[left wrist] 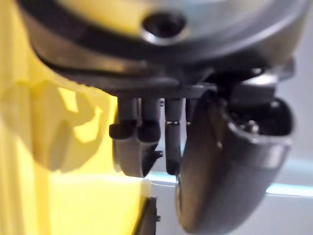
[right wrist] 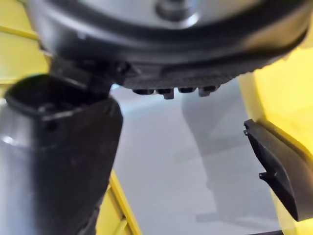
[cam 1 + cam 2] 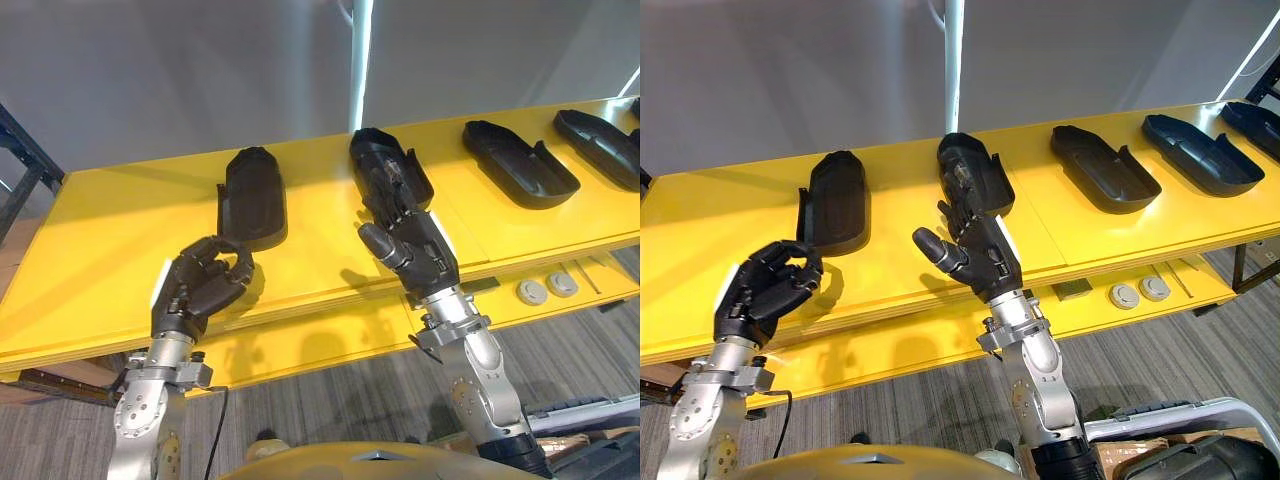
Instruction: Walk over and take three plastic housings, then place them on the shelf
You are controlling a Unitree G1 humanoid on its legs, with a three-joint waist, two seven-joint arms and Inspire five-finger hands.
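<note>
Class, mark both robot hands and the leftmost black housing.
left hand (image 3: 198, 288), left eye view, middle of the hand
right hand (image 3: 425, 250), left eye view, back of the hand
leftmost housing (image 3: 255, 195), left eye view, its middle

Second housing (image 3: 385, 160): near end hidden behind the right hand (image 3: 420, 250). Rightmost housing (image 3: 1252, 122): cut off by the picture's edge. Two round items (image 3: 547, 288) on the lower shelf (image 3: 330, 340): too small to identify. Right wrist view: dark housing edge (image 2: 274, 166), blurred and cut off at the side.
</note>
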